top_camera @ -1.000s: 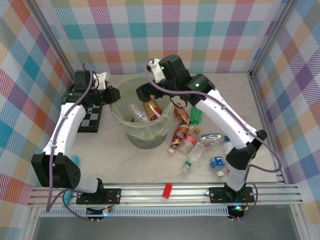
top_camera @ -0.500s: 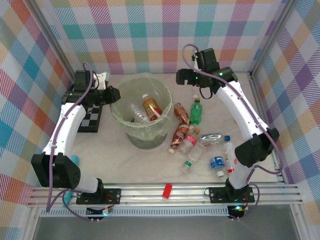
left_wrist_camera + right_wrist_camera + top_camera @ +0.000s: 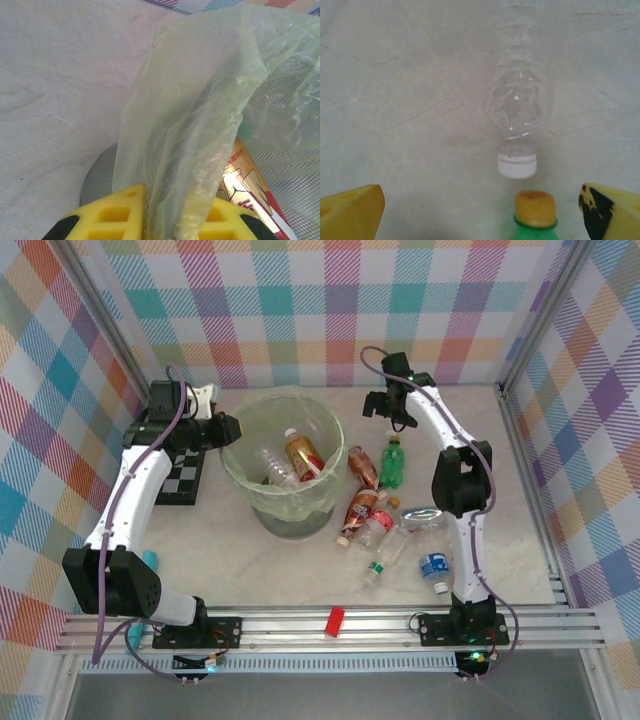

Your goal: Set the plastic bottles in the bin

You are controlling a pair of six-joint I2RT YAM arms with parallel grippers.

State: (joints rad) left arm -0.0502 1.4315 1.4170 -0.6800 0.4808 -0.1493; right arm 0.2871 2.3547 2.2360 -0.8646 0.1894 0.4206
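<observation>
The round bin's (image 3: pixel 292 512) thin, crinkly liner (image 3: pixel 190 115) is pinched in the left gripper (image 3: pixel 165 215). The outstretched right gripper (image 3: pixel 481 196) gapes wide, with the green bottle (image 3: pixel 534 229) between its jaws and a ribbed clear bottle (image 3: pixel 520 100) just ahead.

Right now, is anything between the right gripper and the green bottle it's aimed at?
Nothing visible does. The right gripper is open, and the cap of the green bottle shows between its fingers, with bare table on both sides. A clear bottle lies just beyond it, caps facing, not touching.
</observation>
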